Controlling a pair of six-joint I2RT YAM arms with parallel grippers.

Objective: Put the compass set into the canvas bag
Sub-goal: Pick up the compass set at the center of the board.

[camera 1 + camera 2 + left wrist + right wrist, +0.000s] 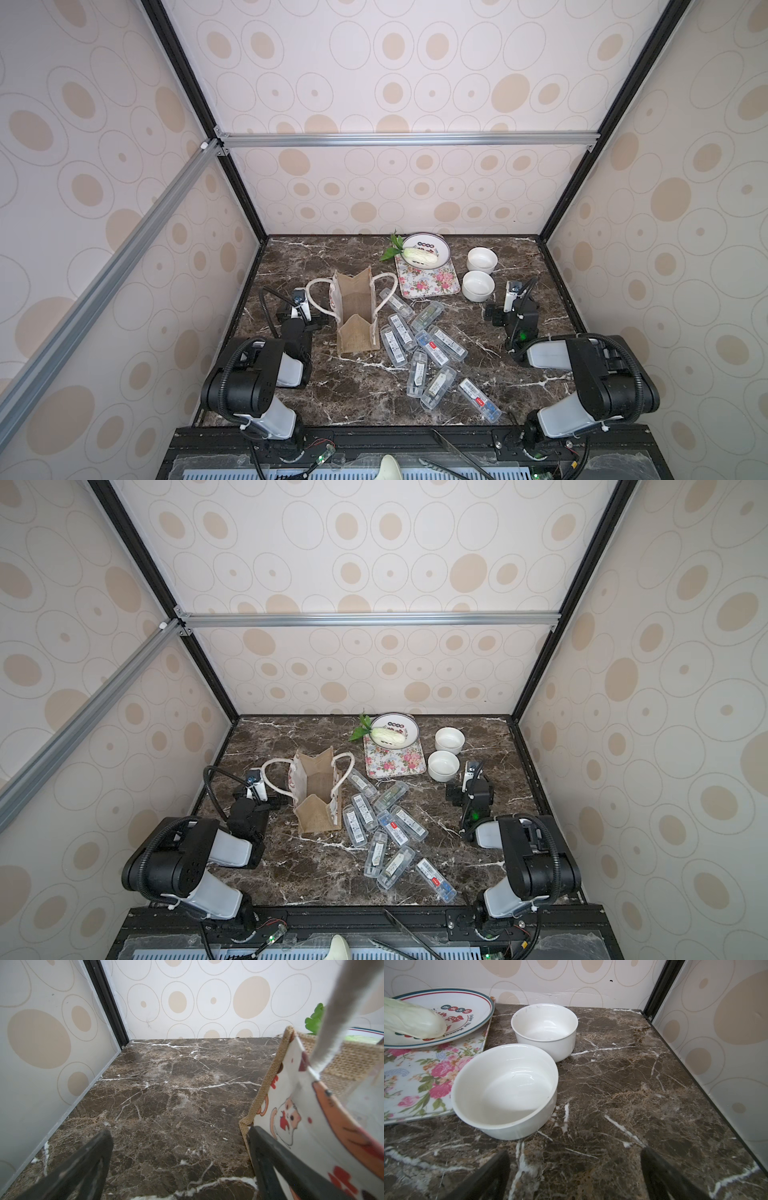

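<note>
Left gripper (179, 1130): gapes to the full, grips nothing, sits at nine o'clock on the marble table (166, 1095), one finger just beside the canvas bag (291, 1105); touching or not, cannot tell. Right gripper (575, 1151): equally wide, equally bare, at three o'clock. Left wrist view: catches the red-and-orange cartoon print on the bag's whitish panel and a rope handle (336, 1022) close up, unreadable from above. Both top views: look down into the bag and find only burlap lining; show also the compass sets (447, 343), clear flat cases with barcode labels, strewn from the centre towards five o'clock, all outside the bag. Right wrist view: two white bowls (512, 1131), bare inside, at one to two o'clock; a plate (477, 1003) holding a pale cabbage (411, 1020), on a floral tray (411, 1084) at twelve to one. Bag: upright at ten o'clock, tan burlap ends, mouth open, white handles flopped outward.
</note>
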